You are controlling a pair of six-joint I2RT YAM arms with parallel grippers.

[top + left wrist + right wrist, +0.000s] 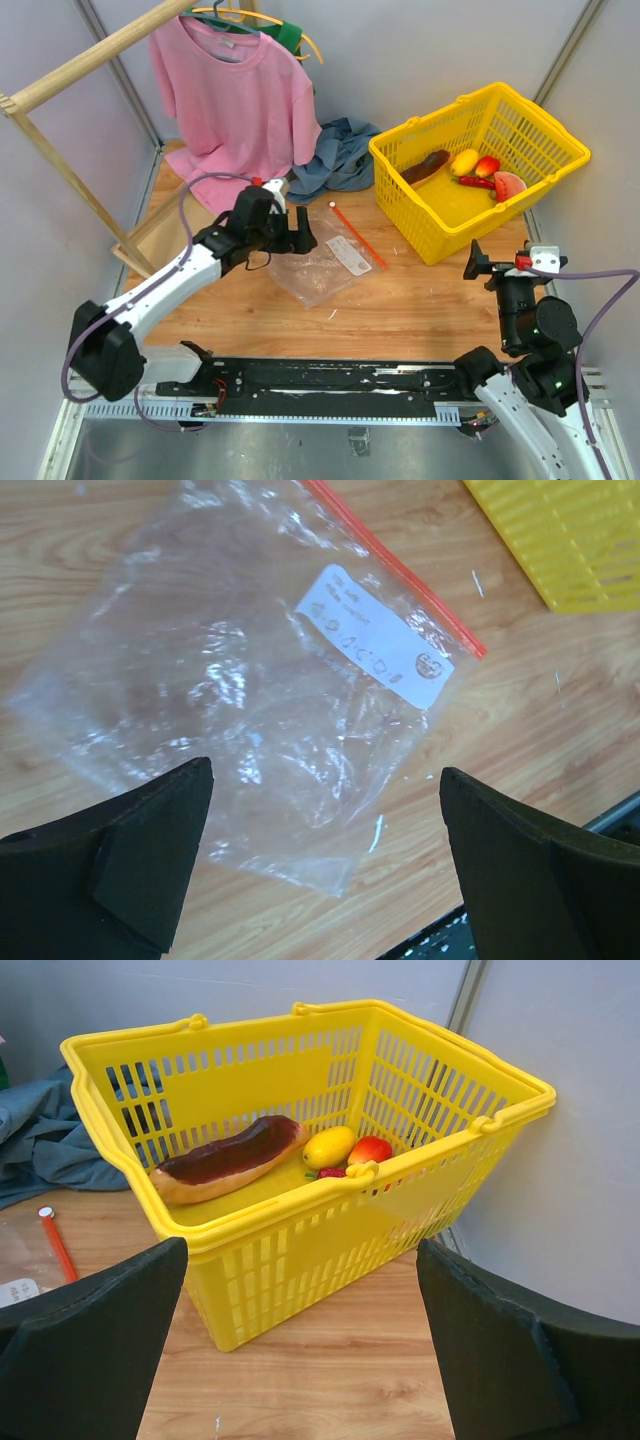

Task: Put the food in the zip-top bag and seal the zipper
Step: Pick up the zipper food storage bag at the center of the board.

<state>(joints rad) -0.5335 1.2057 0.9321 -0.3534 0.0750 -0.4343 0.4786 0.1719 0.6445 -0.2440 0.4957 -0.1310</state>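
Observation:
The clear zip-top bag (325,258) (240,680) lies flat on the wooden table, its orange-red zipper (358,238) (400,575) along the far right edge. My left gripper (297,233) (325,810) hovers open well above the bag's left part, nothing between its fingers. The food sits in the yellow basket (440,225) (300,1250): a dark brown piece (425,166) (225,1157), a yellow fruit (465,160) (328,1146), a red piece (487,166) (370,1149), a thin chili (477,182) and a watermelon slice (509,186). My right gripper (500,262) (300,1310) stands open in front of the basket.
A pink T-shirt (232,90) hangs on a wooden rack (60,150) at the back left. Grey-blue cloth (340,155) (40,1140) is bunched beside the basket. Grey walls close in the table on three sides.

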